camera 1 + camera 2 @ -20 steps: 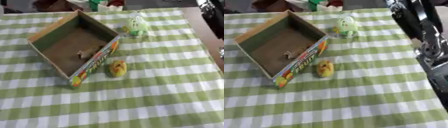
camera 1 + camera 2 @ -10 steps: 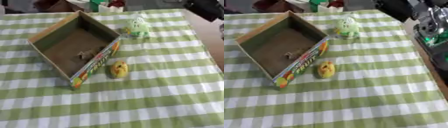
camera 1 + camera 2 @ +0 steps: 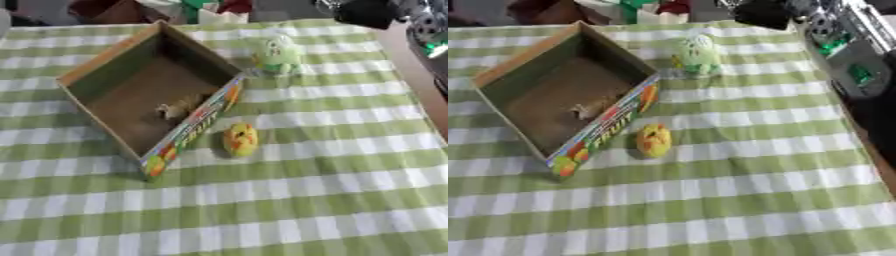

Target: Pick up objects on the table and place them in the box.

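A table (image 3: pixel 332 200) with a green and white checked cloth holds an open cardboard box (image 3: pixel 105 70) with bright fruit pictures along its near side. The box sits toward the left and is turned at a slant. Inside it, on the brown floor near the fruit side, lies 1 small tan thing (image 3: pixel 179 107), too blurry to name. Just outside the box, close beside the fruit side but not touching it, a small yellow and orange toy (image 3: pixel 241 140) lies on the cloth. Farther back, near the far corner of the box, a light green toy (image 3: pixel 278 54) stands on the cloth, well apart from the yellow one. At the top right, the right robot hand (image 3: pixel 765 12) shows as a dark blurry shape above the far edge of the table, near the green toy but not touching it. I cannot tell how far open it is, and it seems to hold nothing. Its arm (image 3: pixel 842 45), silver and black with green spots, runs down the right side. The left robot hand does not show.
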`<state>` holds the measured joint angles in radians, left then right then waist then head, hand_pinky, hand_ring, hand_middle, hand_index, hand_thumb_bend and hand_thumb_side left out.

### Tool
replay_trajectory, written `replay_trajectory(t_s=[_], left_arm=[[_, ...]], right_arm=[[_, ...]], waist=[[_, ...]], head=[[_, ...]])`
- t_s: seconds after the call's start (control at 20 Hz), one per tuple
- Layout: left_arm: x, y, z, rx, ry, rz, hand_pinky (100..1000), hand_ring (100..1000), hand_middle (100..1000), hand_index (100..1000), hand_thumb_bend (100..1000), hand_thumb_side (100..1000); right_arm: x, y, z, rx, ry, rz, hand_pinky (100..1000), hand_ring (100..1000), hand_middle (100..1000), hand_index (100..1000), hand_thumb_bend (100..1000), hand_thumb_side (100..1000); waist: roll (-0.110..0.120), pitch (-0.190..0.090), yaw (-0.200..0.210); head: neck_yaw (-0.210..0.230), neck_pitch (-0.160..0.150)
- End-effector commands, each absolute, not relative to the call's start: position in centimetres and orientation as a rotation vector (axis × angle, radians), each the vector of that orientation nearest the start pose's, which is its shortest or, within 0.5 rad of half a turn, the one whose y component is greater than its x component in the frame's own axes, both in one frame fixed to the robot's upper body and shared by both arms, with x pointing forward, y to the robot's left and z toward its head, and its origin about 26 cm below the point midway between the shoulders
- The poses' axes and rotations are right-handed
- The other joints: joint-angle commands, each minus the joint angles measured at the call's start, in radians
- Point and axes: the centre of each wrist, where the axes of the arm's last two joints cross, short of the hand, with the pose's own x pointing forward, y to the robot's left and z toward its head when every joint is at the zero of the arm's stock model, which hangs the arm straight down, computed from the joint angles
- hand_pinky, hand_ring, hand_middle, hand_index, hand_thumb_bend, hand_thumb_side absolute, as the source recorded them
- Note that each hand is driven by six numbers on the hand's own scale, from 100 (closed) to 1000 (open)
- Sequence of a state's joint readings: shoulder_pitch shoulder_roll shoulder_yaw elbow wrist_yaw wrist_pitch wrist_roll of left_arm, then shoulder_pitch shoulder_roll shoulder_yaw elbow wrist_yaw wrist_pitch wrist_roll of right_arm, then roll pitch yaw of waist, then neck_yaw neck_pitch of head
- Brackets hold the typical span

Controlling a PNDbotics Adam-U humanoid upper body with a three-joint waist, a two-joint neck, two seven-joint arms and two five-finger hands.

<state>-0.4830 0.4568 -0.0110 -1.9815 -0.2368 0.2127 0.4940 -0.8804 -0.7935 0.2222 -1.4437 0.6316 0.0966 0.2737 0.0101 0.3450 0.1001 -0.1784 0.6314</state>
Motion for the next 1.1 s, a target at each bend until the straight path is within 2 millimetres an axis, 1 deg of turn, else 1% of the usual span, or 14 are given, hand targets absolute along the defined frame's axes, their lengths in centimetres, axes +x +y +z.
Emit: replay_trajectory(t_s=[0.05,0.1,0.15,0.2,0.25,0.3,0.6,0.8,1.1], left_arm=[[30.8,25.7,26.7,0.811,-2.374,-0.014,594,672,703,840,100,1000],[30.8,25.7,26.7,0.808,-2.373,-0.017,593,672,703,840,100,1000],[30.8,25.7,26.7,0.805,-2.372,-0.019,593,672,703,840,100,1000],[30.8,25.7,26.6,0.803,-2.371,-0.021,593,671,702,840,100,1000],[30.8,25.7,26.6,0.801,-2.370,-0.023,593,671,702,840,100,1000],[30.8,25.7,26.6,0.800,-2.369,-0.023,593,670,701,839,100,1000],[30.8,25.7,26.3,0.796,-2.365,-0.011,592,668,698,838,100,1000],[30.8,25.6,26.2,0.791,-2.361,-0.006,591,666,695,838,100,1000],[30.8,25.5,26.1,0.784,-2.360,-0.007,591,665,691,838,100,1000]], right_arm=[[41.0,-31.4,32.8,-1.236,-1.613,1.290,885,937,878,975,498,1000],[41.4,-31.5,32.7,-1.225,-1.591,1.313,897,952,896,989,588,1000],[41.8,-31.6,32.6,-1.213,-1.571,1.333,897,952,896,989,588,1000],[42.1,-31.7,32.5,-1.202,-1.552,1.352,904,960,904,1000,625,1000],[42.3,-31.7,32.4,-1.193,-1.539,1.367,905,962,906,1000,630,1000],[42.5,-31.8,32.3,-1.186,-1.528,1.380,911,969,914,1000,661,1000],[43.1,-31.7,31.5,-1.145,-1.474,1.457,928,988,928,1000,698,1000],[43.4,-31.5,30.7,-1.098,-1.435,1.504,941,999,934,1000,725,1000],[43.9,-31.2,30.1,-1.045,-1.405,1.535,945,1000,938,1000,737,1000]], waist=[[0.002,-0.016,0.003],[0.002,-0.015,0.003],[0.002,-0.014,0.004],[0.003,-0.013,0.004],[0.003,-0.012,0.004],[0.003,-0.011,0.005],[0.005,-0.006,0.007],[0.006,-0.004,0.009],[0.005,-0.002,0.012]], head=[[-0.007,-0.015],[-0.009,-0.017],[-0.011,-0.019],[-0.012,-0.021],[-0.013,-0.023],[-0.013,-0.026],[-0.010,-0.044],[-0.009,-0.047],[-0.011,-0.048]])
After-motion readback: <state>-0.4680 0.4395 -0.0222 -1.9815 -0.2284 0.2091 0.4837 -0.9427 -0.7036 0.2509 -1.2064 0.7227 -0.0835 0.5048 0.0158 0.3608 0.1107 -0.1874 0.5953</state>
